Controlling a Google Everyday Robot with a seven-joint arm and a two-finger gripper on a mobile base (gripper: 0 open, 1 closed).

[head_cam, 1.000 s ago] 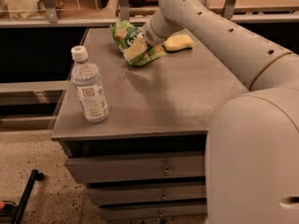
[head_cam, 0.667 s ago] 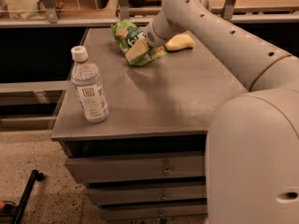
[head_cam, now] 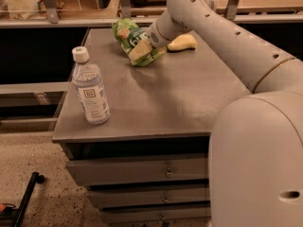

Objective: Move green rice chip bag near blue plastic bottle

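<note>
Grey cabinet top: is bearing everything in play; drawers are sitting closed under its near edge.
Blue plastic bottle: is standing upright, white cap on, at the near left corner of the top.
Arm: is rising from the robot's bulk at near right, stretching far and left over the top, and bending down at the wrist.
Gripper: is sitting at the far middle of the top, closing on the pouch; one pale finger is showing across its lower face.
Green rice chip bag: is lying tilted in that closing grip at far centre, still on the surface, a shadow beneath; its long axis is running far left to near right.
Governing relation: the bottle is lying near and left of the bag, well apart, with bare top between; by judgement, the carry is calling for a pull toward near left.
Yellow sponge: is lying just right of the Gripper, apart from the bag.
</note>
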